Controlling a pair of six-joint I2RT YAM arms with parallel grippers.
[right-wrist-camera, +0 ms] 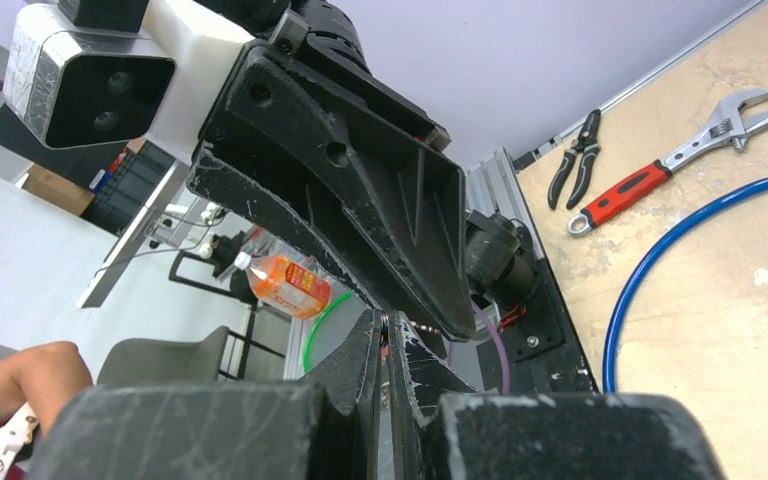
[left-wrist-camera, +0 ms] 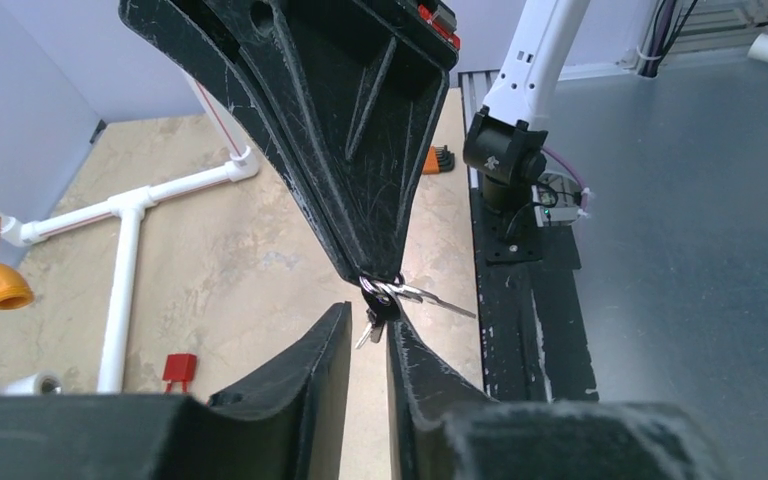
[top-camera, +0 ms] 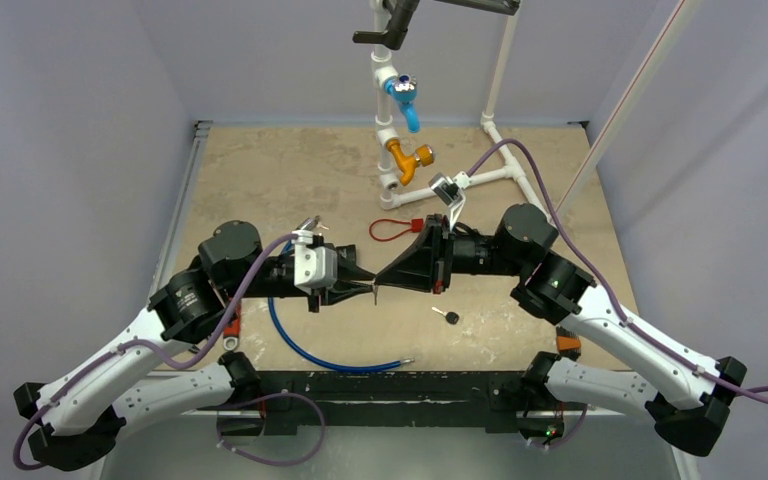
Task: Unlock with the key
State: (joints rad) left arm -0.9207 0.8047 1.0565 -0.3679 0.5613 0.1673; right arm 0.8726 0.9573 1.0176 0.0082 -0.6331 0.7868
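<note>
1. So the right gripper point(right-wrist-camera: 385, 318) and left gripper point(left-wrist-camera: 368, 318) meet tip to tip over the middle of the tabletop point(top-camera: 260, 170).
2. Right one's fingers are pressed together on the keys point(left-wrist-camera: 422, 295), so the bunch dangles off its tip.
3. Left one's fingers sit apart with a narrow gap, keys hanging right in it; can't really tell if either finger touches them.
4. There's also a lone black key point(top-camera: 447, 316) lying flat on the tabletop, closer to the near edge, right of centre.
</note>
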